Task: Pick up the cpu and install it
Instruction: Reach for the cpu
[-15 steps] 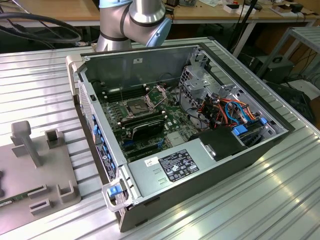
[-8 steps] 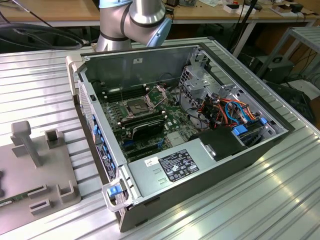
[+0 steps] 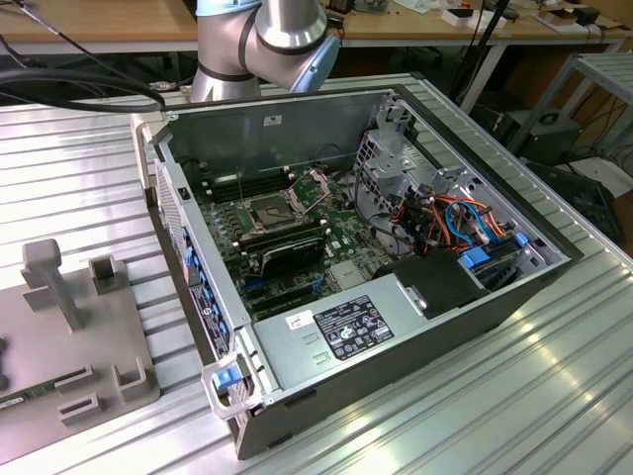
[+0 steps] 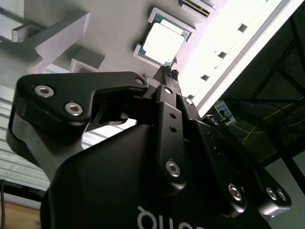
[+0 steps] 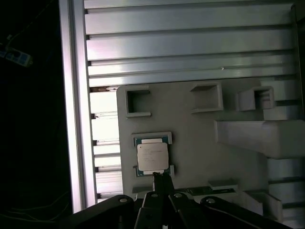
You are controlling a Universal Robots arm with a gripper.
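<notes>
Cpu (image 5: 152,157) lies flat, silver top up, in a shallow framed nest on the grey fixture plate (image 5: 200,157). The nest is close to the plate edge that runs along the side rail of the slatted aluminium table (image 5: 190,47). In the first wrist view the gripper (image 5: 161,175) has its fingertips pressed together, holding nothing. Its tip is just beside one edge of the square chip, which lies directly ahead of it. Whether they touch cannot be told.

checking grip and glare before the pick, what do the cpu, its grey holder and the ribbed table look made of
The cpu: dull silver-grey metal lid, matte, on a greenish board edge. The grey holder: probably plastic, perhaps printed; uniform matte grey, blocky moulded pockets. The ribbed table: likely aluminium profile, satin finish, bright streaky reflections along its slats.
</notes>
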